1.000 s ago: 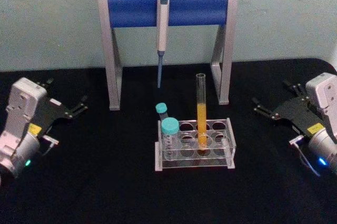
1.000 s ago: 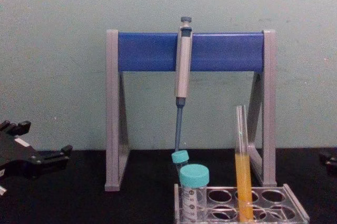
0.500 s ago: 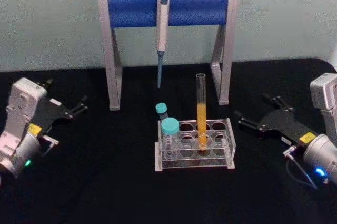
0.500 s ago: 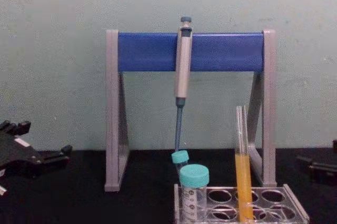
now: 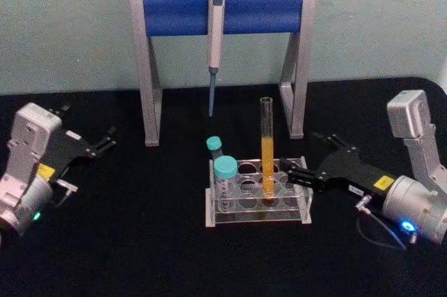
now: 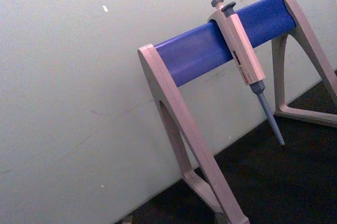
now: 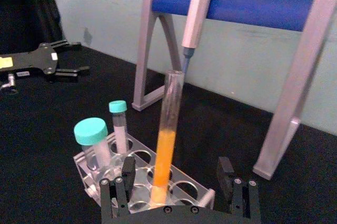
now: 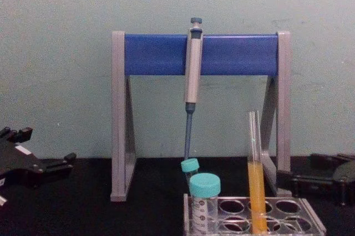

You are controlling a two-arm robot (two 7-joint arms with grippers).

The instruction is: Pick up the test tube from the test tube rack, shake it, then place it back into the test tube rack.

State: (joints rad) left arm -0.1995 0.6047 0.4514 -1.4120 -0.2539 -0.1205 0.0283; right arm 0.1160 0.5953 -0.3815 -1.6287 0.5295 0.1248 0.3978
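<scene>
- The test tube (image 5: 267,145) is standing upright in the test tube rack (image 5: 230,214), its long axis running vertical and its open mouth pointing straight up.
- Orange-yellow liquid is filling its lower half, and the upper half is showing clear.
- It is sitting in a hole right of the rack's middle; the row is hard to tell.
- The rack is lying flat on the black table (image 5: 140,241), in front of the grey-and-blue pipette stand (image 5: 223,10).
- The right gripper (image 5: 300,154) is reaching in low from the right, at the rack's right end.
- Its fingers (image 7: 126,176) are spread wide. In the right wrist view the tube is showing between them, touching neither.
- The left gripper (image 5: 87,124) is resting at the table's left side, well apart from the rack, fingers spread and holding nothing.
- Two teal-capped tubes (image 5: 225,166) are standing at the rack's left end, the smaller one behind.
- A pipette (image 5: 215,38) is hanging tip-down from the stand's blue bar.
</scene>
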